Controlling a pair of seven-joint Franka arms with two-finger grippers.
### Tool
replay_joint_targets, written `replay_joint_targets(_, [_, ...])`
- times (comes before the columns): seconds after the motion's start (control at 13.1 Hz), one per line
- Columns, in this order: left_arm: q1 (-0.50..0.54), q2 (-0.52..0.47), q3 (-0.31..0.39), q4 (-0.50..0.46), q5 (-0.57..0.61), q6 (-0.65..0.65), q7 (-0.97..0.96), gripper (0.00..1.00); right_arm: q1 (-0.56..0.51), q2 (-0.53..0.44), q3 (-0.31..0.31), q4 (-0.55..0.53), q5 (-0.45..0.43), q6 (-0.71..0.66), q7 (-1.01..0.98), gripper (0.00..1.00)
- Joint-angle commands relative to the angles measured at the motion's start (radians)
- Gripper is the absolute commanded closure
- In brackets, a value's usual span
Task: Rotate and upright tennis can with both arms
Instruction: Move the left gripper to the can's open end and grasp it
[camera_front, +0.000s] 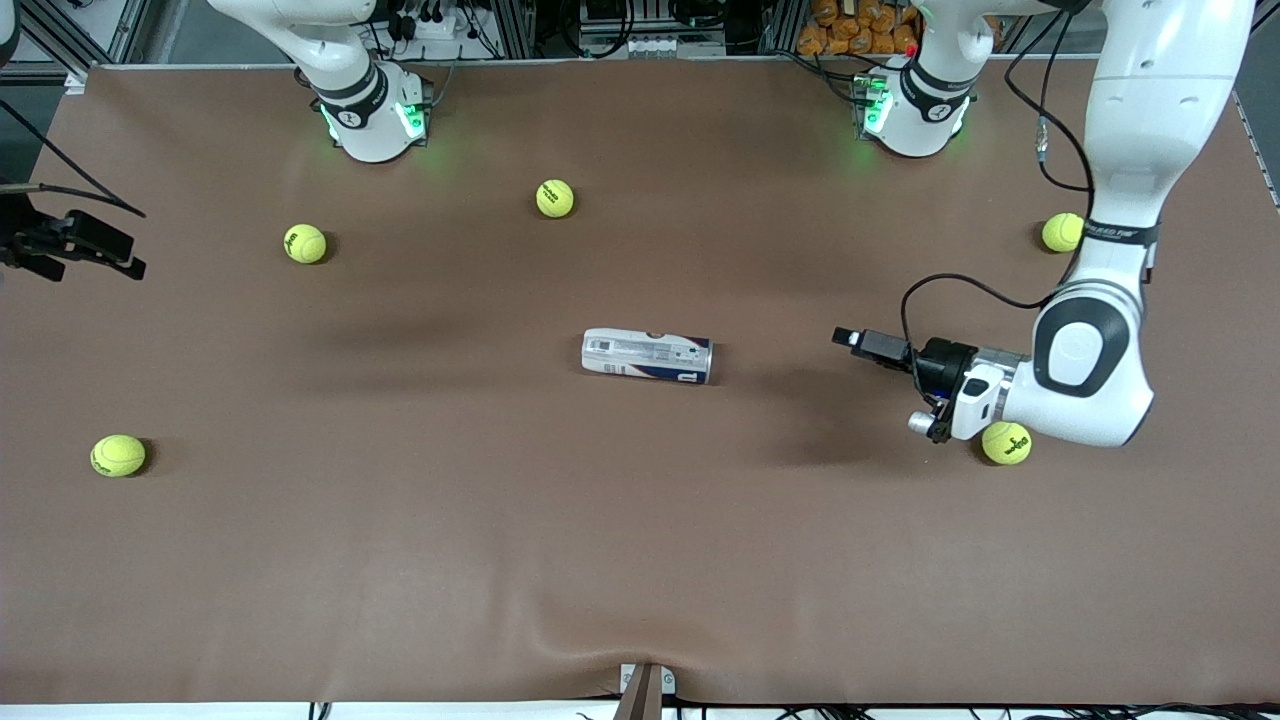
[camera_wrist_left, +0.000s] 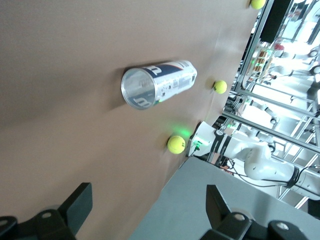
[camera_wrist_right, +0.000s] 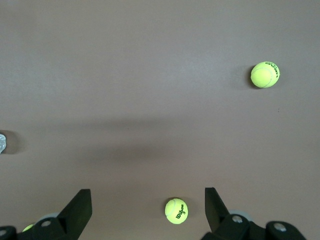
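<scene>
The tennis can (camera_front: 647, 356) lies on its side in the middle of the brown table, white, navy and red label showing. The left wrist view looks into its clear round end (camera_wrist_left: 159, 84). My left gripper (camera_front: 848, 339) hangs low over the table, turned sideways with its fingertips toward the can's end on the left arm's side, a short gap away. It is open (camera_wrist_left: 147, 205) and holds nothing. My right gripper (camera_front: 125, 255) hovers over the right arm's end of the table, well away from the can. It is also open (camera_wrist_right: 147, 207) and empty.
Several yellow-green tennis balls lie scattered: one (camera_front: 1006, 442) under the left forearm, one (camera_front: 1062, 232) by the left arm's end, one (camera_front: 555, 198) and another (camera_front: 305, 243) toward the bases, one (camera_front: 118, 455) near the right arm's end. A ball (camera_wrist_right: 176, 210) lies on the table below the right gripper.
</scene>
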Motion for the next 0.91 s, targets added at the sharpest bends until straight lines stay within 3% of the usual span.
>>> replay_joint_targets(0.0, [-0.023, -0.014, -0.013, -0.101, -0.107, 0.081, 0.048, 0.0, -0.009, -0.021, 0.02, -0.029, -0.001, 0.025, 0.013, 0.0])
replay_joint_targets(0.38, [-0.141, -0.013, -0.046, -0.214, -0.296, 0.262, 0.08, 0.0, 0.002, -0.009, 0.023, 0.02, -0.034, 0.013, 0.003, 0.0])
replay_joint_targets(0.84, [-0.236, 0.062, -0.048, -0.215, -0.445, 0.353, 0.18, 0.0, 0.039, -0.007, 0.021, 0.164, -0.05, -0.14, 0.011, 0.0])
